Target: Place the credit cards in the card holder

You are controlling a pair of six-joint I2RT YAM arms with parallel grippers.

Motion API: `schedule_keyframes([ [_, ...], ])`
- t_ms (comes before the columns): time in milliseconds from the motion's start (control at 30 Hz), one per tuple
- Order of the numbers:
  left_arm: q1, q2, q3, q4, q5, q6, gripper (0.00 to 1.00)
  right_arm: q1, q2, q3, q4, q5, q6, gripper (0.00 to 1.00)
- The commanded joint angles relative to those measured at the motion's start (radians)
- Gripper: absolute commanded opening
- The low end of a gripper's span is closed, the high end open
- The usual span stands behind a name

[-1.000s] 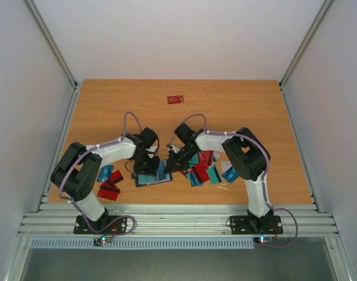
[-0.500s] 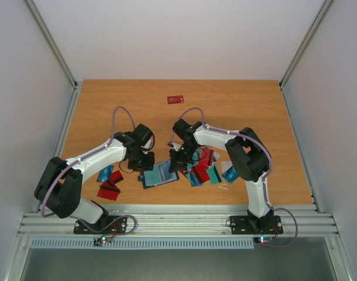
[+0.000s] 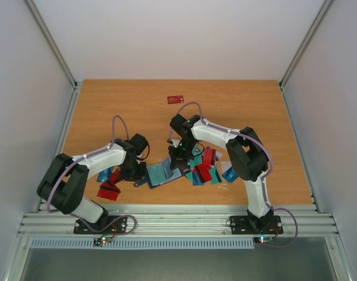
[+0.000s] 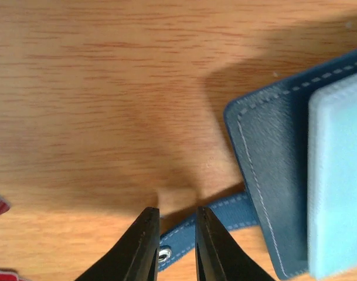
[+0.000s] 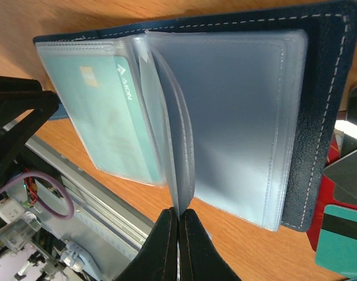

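Observation:
The card holder (image 3: 160,172) lies open on the table near the front, navy outside with clear sleeves. In the right wrist view its navy cover (image 5: 325,88) frames the sleeves, and a teal credit card (image 5: 102,111) sits in the left sleeve. My right gripper (image 3: 174,159) is shut on the edge of a clear sleeve (image 5: 178,175) and holds it upright. My left gripper (image 3: 137,175) is slightly open over the holder's clasp strap (image 4: 231,208), which runs across the gap between the fingers (image 4: 144,246). Loose credit cards (image 3: 204,167) lie piled to the right.
More red and blue cards (image 3: 108,184) lie left of the holder. One red card (image 3: 176,99) lies alone far back. A teal card with a black stripe (image 5: 342,240) lies beside the holder. The metal rail (image 3: 166,219) runs along the table's front edge.
My left gripper has moved off the holder, left and towards the front, to the clasp strap. The holder has turned and shifted a little. My right gripper moved slightly back with a sleeve.

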Motion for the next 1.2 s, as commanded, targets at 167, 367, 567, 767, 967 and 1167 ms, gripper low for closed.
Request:
schedule_keyframes([
  [167,0.005,0.080,-0.017,0.100,0.059,0.004,0.19,0.058,0.067,0.125,-0.127,0.104,-0.040,0.04],
  [367,0.006,0.091,-0.012,0.113,0.079,0.013,0.19,0.115,0.108,0.213,-0.196,0.152,-0.053,0.08],
  [567,0.005,0.089,-0.021,0.127,0.091,0.013,0.19,0.145,0.124,0.244,-0.191,0.102,-0.043,0.15],
  [767,0.005,0.086,-0.033,0.135,0.102,0.012,0.18,0.152,0.132,0.249,-0.145,0.021,-0.013,0.24],
  [967,0.006,0.070,-0.035,0.128,0.101,0.012,0.18,0.153,0.136,0.223,-0.057,-0.129,0.023,0.28],
  [1167,0.005,0.028,-0.045,0.108,0.094,0.004,0.18,0.153,0.128,0.199,-0.026,-0.150,0.033,0.29],
])
